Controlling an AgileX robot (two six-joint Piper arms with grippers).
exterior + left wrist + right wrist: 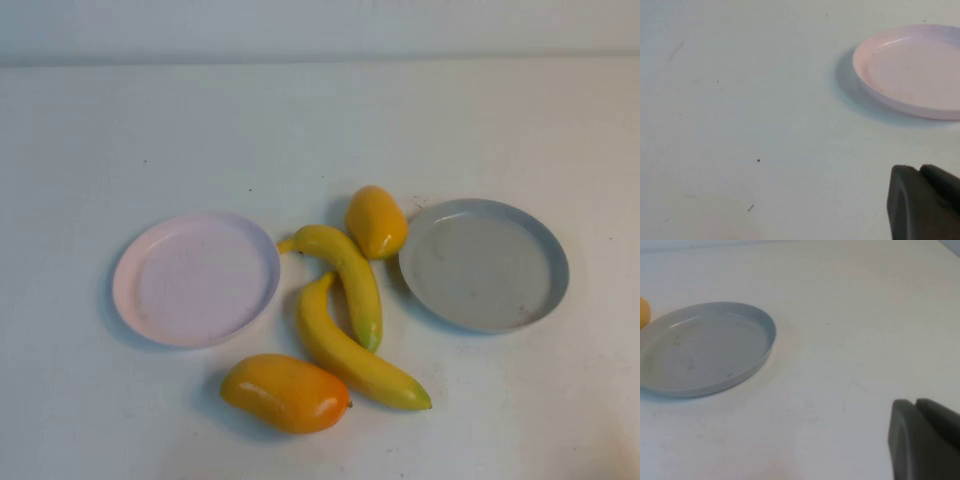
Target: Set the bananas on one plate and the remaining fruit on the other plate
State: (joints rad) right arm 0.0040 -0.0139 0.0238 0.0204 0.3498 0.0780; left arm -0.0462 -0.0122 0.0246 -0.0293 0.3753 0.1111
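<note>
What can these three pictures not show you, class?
- Both arms: outside the high view.
- Left gripper: cut by its wrist view's edge; jaws shut.
- Right gripper: likewise cut; jaws shut.
- Pink plate: cropped in left wrist view.
- Mango: a sliver at right wrist view's edge.

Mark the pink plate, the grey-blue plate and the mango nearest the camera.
pink plate (pixel 195 280): high view, bare centre.
grey-blue plate (pixel 485 265): high view, bare centre.
near mango (pixel 285 393): high view, middle of its body.
</note>
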